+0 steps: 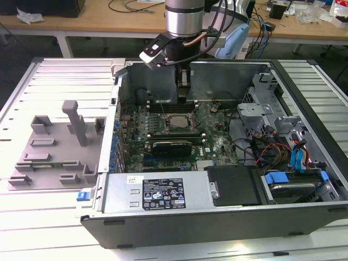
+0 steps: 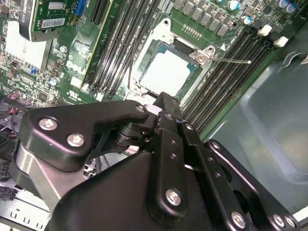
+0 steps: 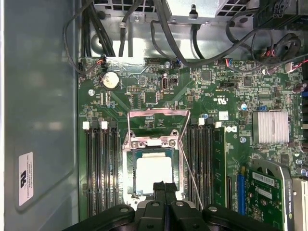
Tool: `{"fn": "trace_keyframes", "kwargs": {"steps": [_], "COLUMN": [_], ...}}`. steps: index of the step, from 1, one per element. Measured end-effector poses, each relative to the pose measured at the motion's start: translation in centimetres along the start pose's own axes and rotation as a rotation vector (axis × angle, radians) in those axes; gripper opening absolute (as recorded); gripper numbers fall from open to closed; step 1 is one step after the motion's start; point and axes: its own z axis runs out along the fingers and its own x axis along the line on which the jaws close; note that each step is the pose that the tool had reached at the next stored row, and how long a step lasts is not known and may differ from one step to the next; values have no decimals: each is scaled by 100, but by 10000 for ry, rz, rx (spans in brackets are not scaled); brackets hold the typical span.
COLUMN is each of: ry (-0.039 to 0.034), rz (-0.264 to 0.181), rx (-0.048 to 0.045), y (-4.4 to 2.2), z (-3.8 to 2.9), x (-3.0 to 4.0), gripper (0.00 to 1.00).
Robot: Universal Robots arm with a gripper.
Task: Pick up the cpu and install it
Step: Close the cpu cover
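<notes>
Sitting flat in the socket (image 3: 144, 143), the cpu (image 3: 154, 173) looks placed; socket's lid (image 3: 159, 111) stands open. The hand (image 3: 163, 186) hangs above the socket, fingers together, holding nothing.

Silvery metal cylinder wrist segment (image 1: 184, 16), dark band below. Brownish cable (image 1: 197, 41) curves under it. White/black box-shaped cam module (image 1: 153, 54) sits angled on the side. Matte black metal gripper (image 2: 166, 101): chunky rounded linkage plates (image 2: 82, 130), silver round-head screws (image 2: 48, 124) at pivots, narrow black fingers (image 3: 159, 188) w/ squared tips.
</notes>
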Motion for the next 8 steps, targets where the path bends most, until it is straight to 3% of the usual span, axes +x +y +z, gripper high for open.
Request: {"fn": "trace_keyframes", "kwargs": {"steps": [2, 6, 8], "ry": [0, 0, -1], "rz": [0, -2, -3], "rx": [3, 21, 25], "y": [17, 134, 158], "z": [1, 7, 8], "x": [0, -4, -5], "gripper": [11, 11, 11]}}
